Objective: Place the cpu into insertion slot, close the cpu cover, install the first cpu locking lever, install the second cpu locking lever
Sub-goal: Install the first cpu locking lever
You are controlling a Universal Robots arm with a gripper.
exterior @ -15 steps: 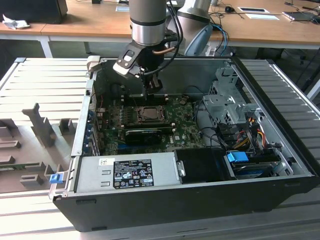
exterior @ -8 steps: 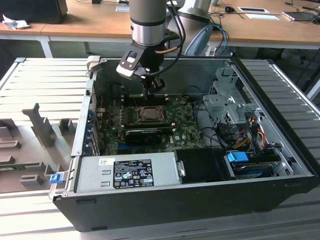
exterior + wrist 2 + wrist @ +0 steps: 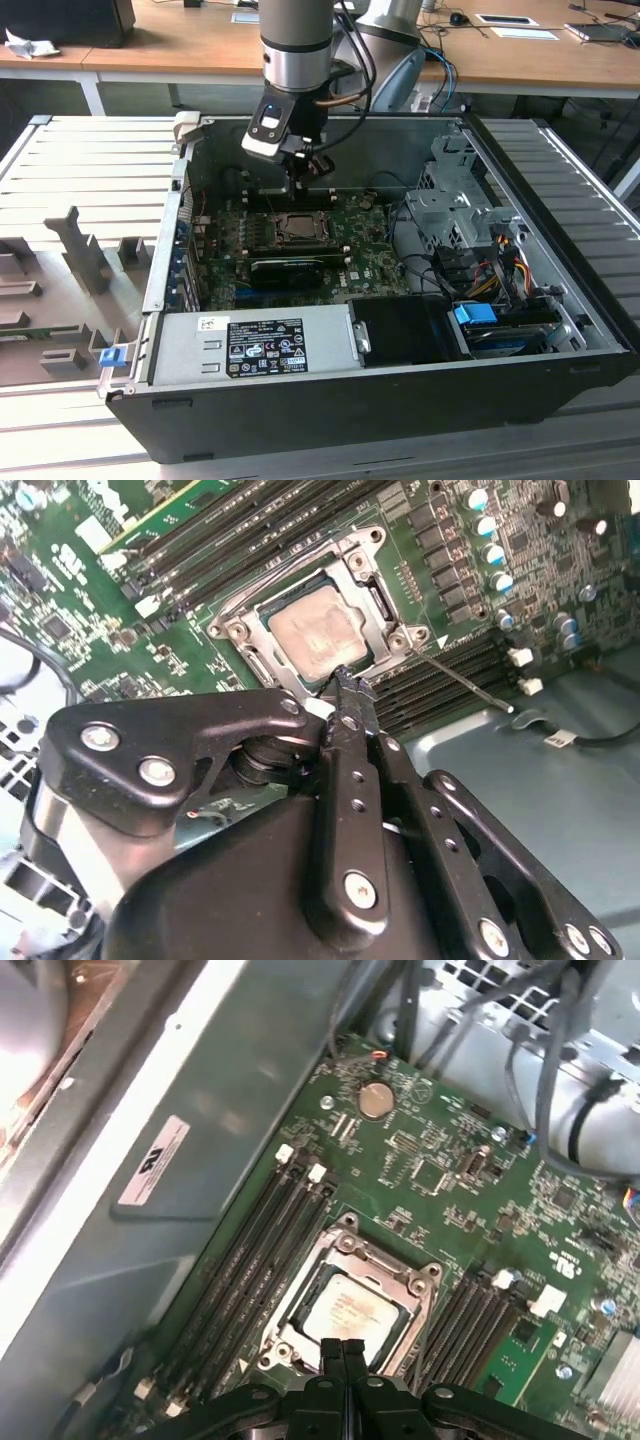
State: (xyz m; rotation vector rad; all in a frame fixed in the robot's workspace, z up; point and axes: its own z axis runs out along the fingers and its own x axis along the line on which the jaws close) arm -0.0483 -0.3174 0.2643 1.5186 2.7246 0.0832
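One arm, one gripper (image 3: 301,190), hanging low inside an open computer case (image 3: 520,300). In both wrist views its two black fingers (image 3: 352,1365) are pressed together with nothing between them, the tip just above the near edge of the socket.

- One cpu (image 3: 318,635), pale face up, seated in the insertion slot (image 3: 384,598) on the green motherboard (image 3: 450,1160).
- One cpu cover (image 3: 390,1260), lying flat over the slot and framing the chip.
- One thin metal lever (image 3: 462,680) runs out from a socket corner across the memory slots (image 3: 255,1250). Whether it is latched, I cannot tell.
- One coin battery (image 3: 374,1100) and one long black expansion card (image 3: 290,270).

The gripper body hides the socket's near edge in both wrist views.

Labels: one white sticker (image 3: 155,1160) on the case wall and one black-and-white label (image 3: 265,345) on the power supply. The print on both is too small to make out.
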